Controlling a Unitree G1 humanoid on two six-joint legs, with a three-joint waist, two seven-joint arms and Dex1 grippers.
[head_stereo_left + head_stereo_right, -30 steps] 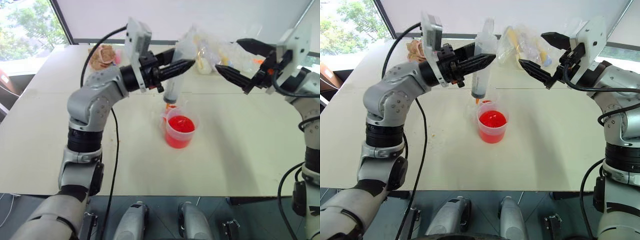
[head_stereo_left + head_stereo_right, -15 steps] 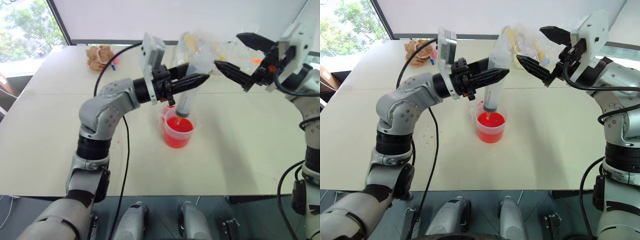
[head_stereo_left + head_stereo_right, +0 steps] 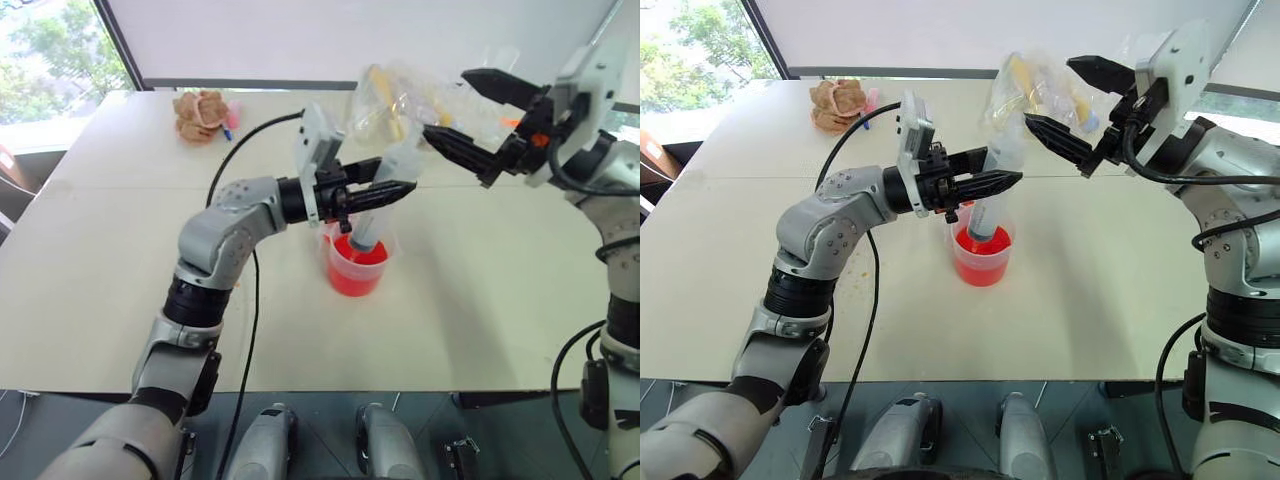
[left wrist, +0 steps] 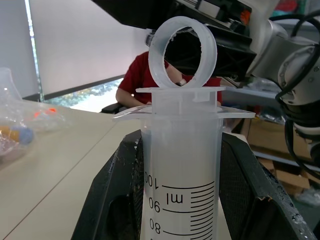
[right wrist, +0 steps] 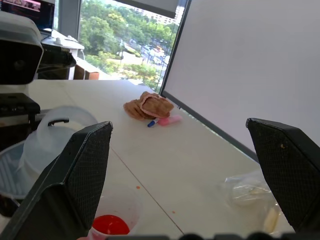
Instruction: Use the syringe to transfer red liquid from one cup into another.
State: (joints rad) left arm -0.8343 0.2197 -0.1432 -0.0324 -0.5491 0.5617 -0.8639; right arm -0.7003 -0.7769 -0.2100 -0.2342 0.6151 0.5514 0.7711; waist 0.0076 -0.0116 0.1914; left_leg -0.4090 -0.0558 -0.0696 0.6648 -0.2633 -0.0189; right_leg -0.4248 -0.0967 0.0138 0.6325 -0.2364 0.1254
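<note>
My left gripper (image 3: 388,185) is shut on the barrel of the syringe (image 3: 378,205), which stands nearly upright. Its lower end dips inside the larger cup (image 3: 388,243), down at the red liquid (image 3: 350,280). In the left wrist view the black fingers (image 4: 112,195) clamp the scale-marked syringe (image 4: 182,165), whose white plunger ring sits just above the flange. The smaller cup (image 3: 328,236) peeks out behind the larger one, mostly hidden by the gripper. My right gripper (image 3: 447,102) hangs open to the right of the syringe's top and slightly above it, holding nothing.
Clear plastic bags (image 3: 400,95) with small items lie at the back of the table (image 3: 480,300). A brown cloth bundle (image 3: 198,112) and a pink-and-blue pen (image 3: 230,122) sit at the back left. A person in a red shirt (image 4: 135,82) sits beyond the table.
My left gripper has carried the syringe down and to the right, from above the smaller cup into the larger cup. The right gripper has stayed open and nearly still.
</note>
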